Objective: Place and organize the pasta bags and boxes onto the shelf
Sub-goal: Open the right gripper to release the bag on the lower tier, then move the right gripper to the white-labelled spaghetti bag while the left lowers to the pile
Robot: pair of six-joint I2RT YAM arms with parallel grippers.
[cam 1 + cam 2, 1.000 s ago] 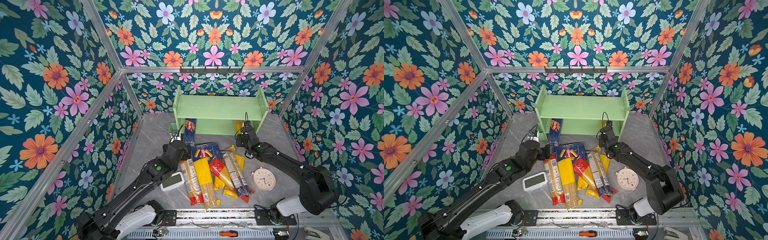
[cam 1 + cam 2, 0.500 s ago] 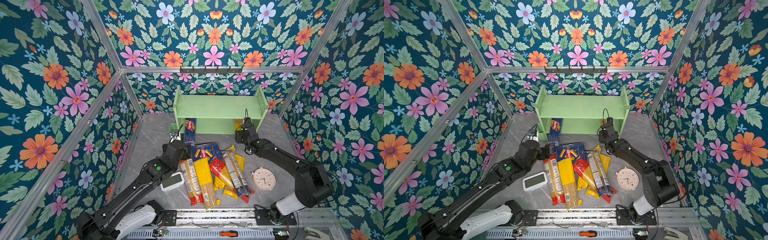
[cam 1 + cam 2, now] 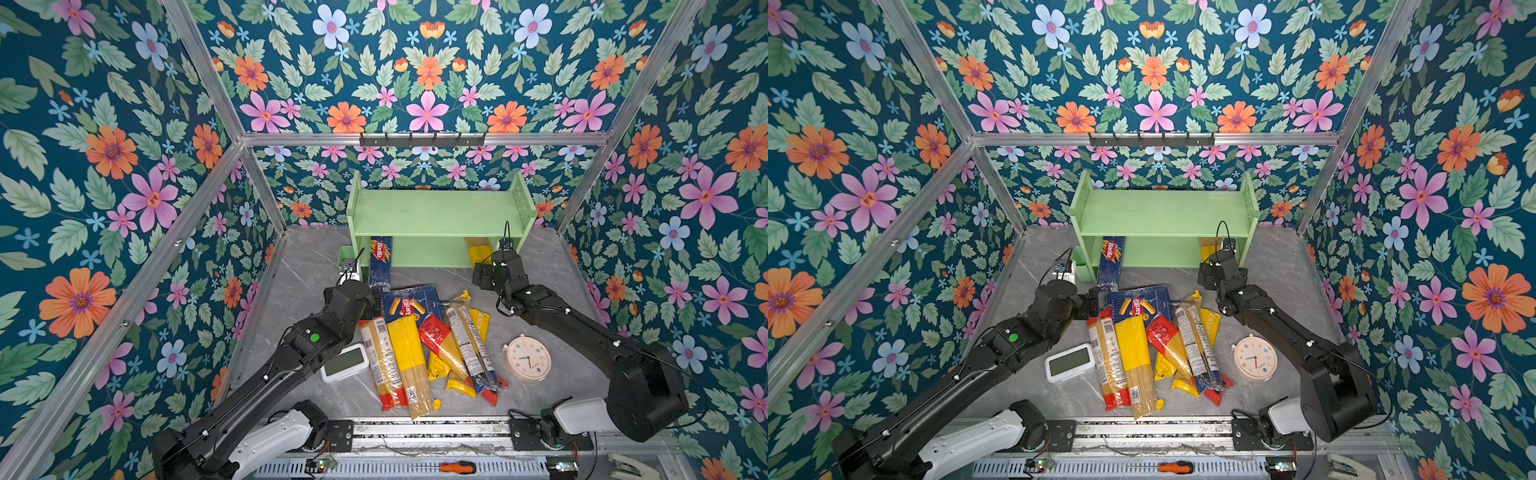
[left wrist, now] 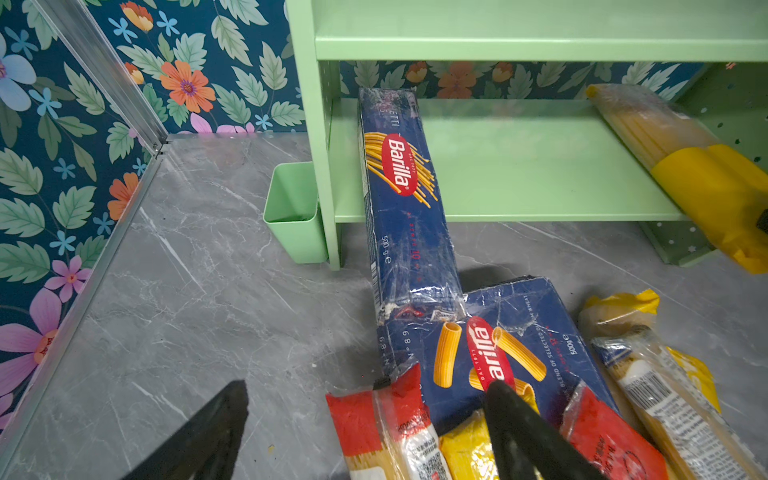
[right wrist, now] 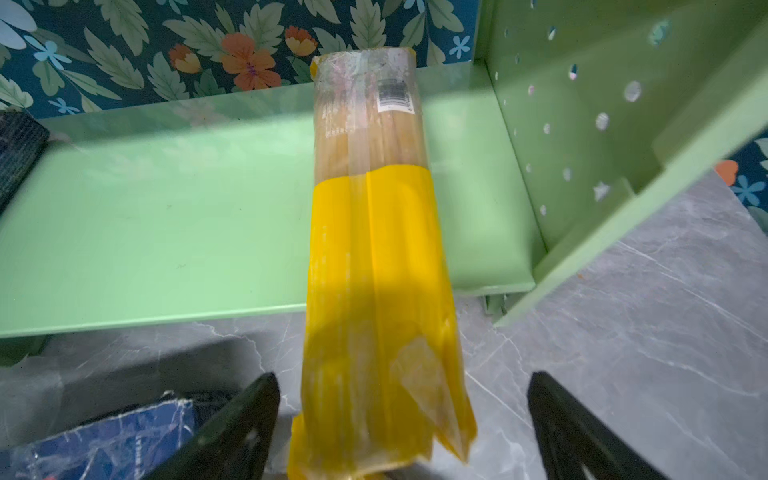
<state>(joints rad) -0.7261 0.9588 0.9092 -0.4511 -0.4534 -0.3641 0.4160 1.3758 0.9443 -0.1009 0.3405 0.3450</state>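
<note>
The pale green shelf (image 3: 436, 216) (image 3: 1163, 216) stands at the back. A yellow-banded spaghetti bag (image 5: 374, 249) (image 3: 478, 251) lies on its lower tier at the right, its near end overhanging the front edge. My right gripper (image 5: 403, 378) (image 3: 484, 270) is open, its jaws apart on either side of that end. The long Barilla spaghetti box (image 4: 405, 208) (image 3: 380, 262) slants from the lower tier onto the wide Barilla box (image 4: 519, 353) (image 3: 409, 303). My left gripper (image 4: 365, 386) (image 3: 374, 303) hangs open over a red-ended bag (image 4: 382, 415) and the wide box.
Several spaghetti bags (image 3: 411, 357) lie piled on the grey table before the shelf. A white digital clock (image 3: 345, 363) sits left of the pile, a round clock (image 3: 527, 358) right of it. A green cup (image 4: 293, 208) hangs on the shelf's left side. A black hook rail (image 3: 422, 139) runs above.
My right gripper has gone from shut on the yellow-banded bag to open, leaving the bag on the lower tier. The left arm has not moved.
</note>
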